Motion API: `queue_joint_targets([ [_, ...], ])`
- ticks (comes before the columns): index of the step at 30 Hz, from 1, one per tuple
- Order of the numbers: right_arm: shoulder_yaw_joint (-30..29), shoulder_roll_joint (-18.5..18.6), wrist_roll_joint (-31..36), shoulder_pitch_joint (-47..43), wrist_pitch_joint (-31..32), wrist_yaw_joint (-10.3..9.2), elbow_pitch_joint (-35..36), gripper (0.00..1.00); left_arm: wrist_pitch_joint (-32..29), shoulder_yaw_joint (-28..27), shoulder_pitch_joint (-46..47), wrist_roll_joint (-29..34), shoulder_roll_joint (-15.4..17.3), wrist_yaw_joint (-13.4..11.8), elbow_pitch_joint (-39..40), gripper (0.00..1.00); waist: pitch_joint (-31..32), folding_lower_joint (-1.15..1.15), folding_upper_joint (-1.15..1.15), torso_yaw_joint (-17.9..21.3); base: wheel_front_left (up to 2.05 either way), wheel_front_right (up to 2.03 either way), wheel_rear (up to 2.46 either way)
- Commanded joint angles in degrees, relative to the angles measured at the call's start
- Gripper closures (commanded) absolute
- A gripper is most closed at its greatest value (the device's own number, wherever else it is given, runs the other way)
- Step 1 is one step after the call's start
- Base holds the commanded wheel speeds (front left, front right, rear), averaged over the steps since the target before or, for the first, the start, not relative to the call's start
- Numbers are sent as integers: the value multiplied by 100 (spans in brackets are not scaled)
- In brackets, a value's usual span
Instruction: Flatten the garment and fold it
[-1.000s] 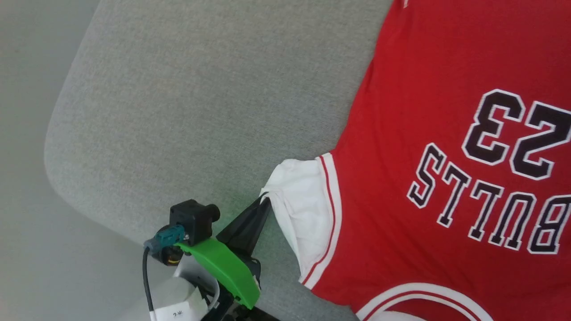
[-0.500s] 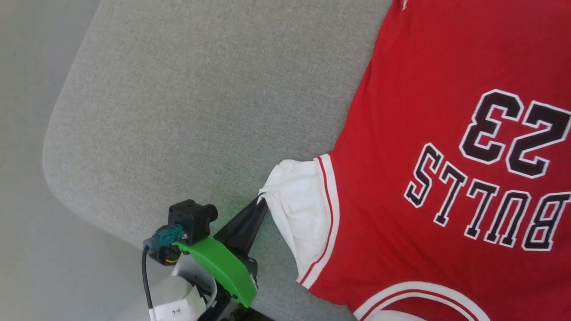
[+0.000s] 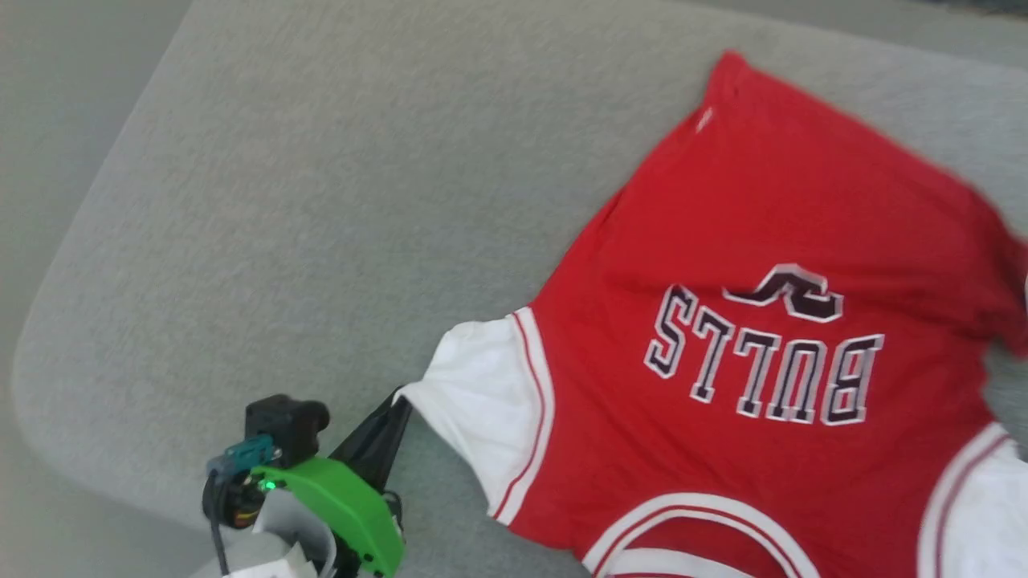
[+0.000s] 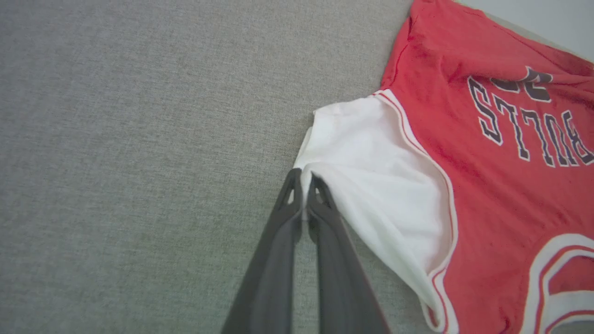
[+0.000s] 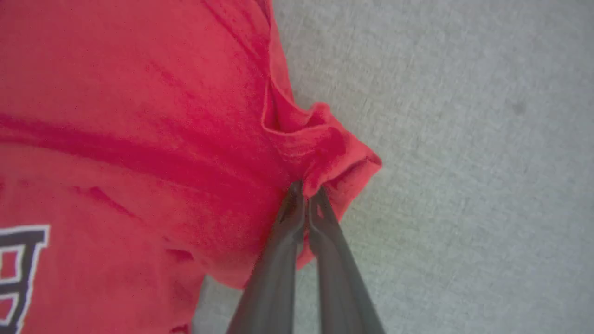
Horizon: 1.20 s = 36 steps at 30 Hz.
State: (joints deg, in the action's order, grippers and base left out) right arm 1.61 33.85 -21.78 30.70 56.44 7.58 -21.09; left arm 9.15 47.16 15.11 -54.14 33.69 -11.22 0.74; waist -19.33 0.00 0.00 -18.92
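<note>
Although the head camera has itself swung since a second ago, one change belongs to the garment (image 3: 763,209) alone. The "23" print (image 3: 791,293), formerly flat and fully legible beyond the "BULLS" lettering (image 3: 763,373), is now mostly swallowed by a crease, and only a sliver shows. The red panel beyond the lettering is blurred and bowed, which suggests cloth in motion.

The right tool (image 5: 306,192) is clamped, fingers together, on a bunched red corner of the garment, apparently to the right of the lettering. The left tool (image 4: 302,183) is pinched together on the edge of the white sleeve (image 4: 371,153), to the left of the lettering.

Judged from this, the hem half is being drawn toward the lettering, so folding has probably begun while the sleeve serves as an anchor. The crease is not yet straight, and the red corner is still rumpled.

The garment sits in no container. It lies directly on the grey fabric-covered worktop (image 3: 321,201).
</note>
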Motion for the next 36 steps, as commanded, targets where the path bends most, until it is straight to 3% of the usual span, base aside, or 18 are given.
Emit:
queue_joint_targets([
  [1,-12,31,-128,-312,85,-9,110,100,6,-37,-75,-54,64,-51,7,100,518,0,0,518,0,0,0],
  [14,-919,-264,-687,-2860,1327,-9,2183,100,121,-177,-366,-206,197,-226,96,100,838,0,0,825,0,0,0],
  [23,-1111,-539,-611,-3491,1600,-9,2582,100,144,-185,-349,-211,183,-225,116,100,805,0,0,781,0,0,0],
  [24,-1105,-540,-613,-3455,1542,-9,2624,21,142,-181,-342,-208,179,-226,118,100,795,0,0,770,0,0,0],
  [25,-1103,-538,-634,-3403,1502,-9,2661,0,139,-175,-337,-205,175,-227,122,100,786,0,0,758,0,0,0],
  [36,-1133,-310,-859,-1924,1561,-9,3145,0,110,-124,-195,-129,121,-217,228,100,552,0,0,462,0,0,0],
])
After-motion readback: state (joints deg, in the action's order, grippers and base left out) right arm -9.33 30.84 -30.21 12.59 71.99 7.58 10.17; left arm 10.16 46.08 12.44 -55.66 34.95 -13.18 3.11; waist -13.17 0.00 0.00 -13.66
